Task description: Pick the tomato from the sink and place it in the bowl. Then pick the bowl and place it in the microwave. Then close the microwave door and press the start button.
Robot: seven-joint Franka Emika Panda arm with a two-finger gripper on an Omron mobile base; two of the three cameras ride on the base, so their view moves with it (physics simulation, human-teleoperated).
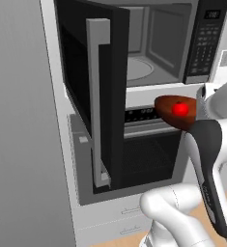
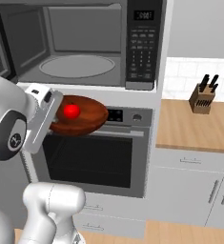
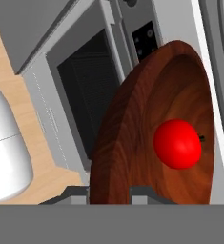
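One white arm reaches forward, its hand (image 3: 108, 190) pinching the rim of the glossy reddish-brown bowl (image 2: 85, 119) below the open silver-and-black microwave (image 2: 85, 43); the small red tomato (image 2: 72, 111) sits inside. Fingertips largely hidden.

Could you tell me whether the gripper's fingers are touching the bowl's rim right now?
Touching. In the hand view the gripper has one finger on each side of the bowl rim, with no gap showing, and the bowl with the tomato hangs in the air.
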